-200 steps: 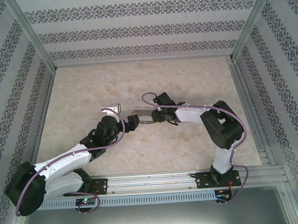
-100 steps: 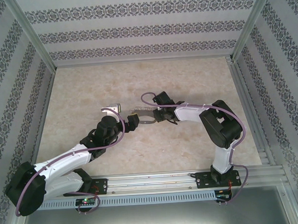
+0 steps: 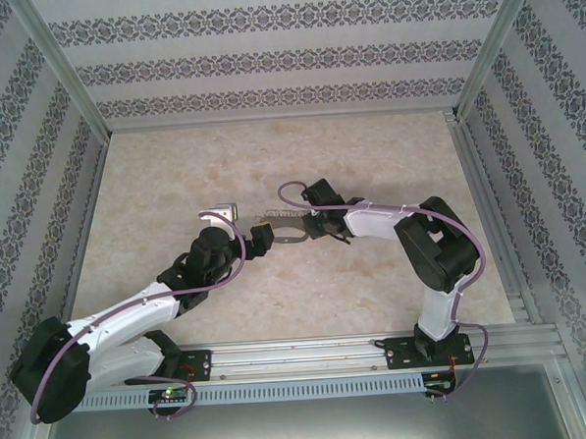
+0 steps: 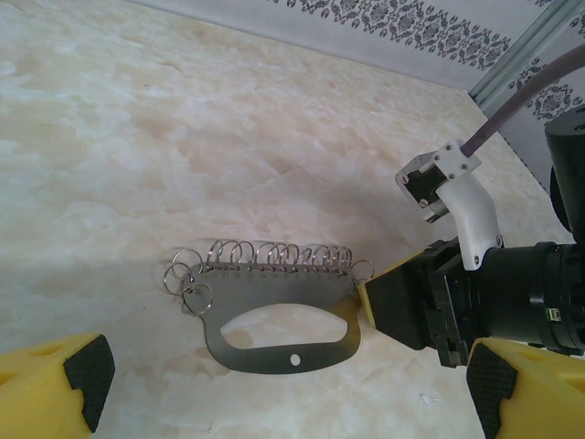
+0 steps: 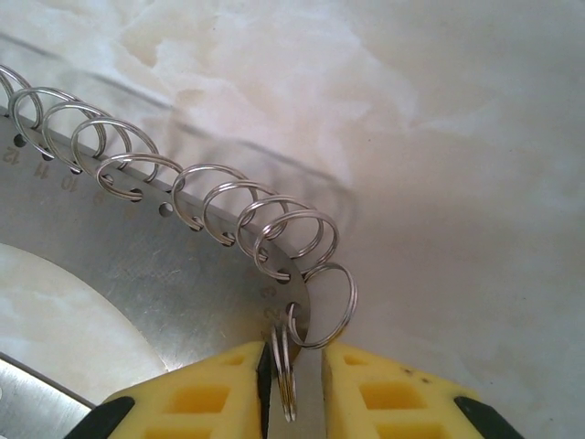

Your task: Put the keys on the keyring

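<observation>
My left end effector [image 4: 285, 389] is wide open, and its two yellow fingers [image 4: 55, 375] are far apart, held up over the desk [image 4: 183, 137]. The keyring [image 4: 274, 291] is just ahead of them, down on the desk. It is a grey metal plate with an oval hole in it and a row of little wire rings [image 5: 210, 197] along its far edge. My right end effector [image 5: 294, 384] is partly open around the keyring at its right end. Up close, its two yellow fingers are still apart at the thin edge of the plate, and a little ring hangs loose between them. The last ring of the row sits just above those fingers. From above, both my arms meet near the middle of the desk
</observation>
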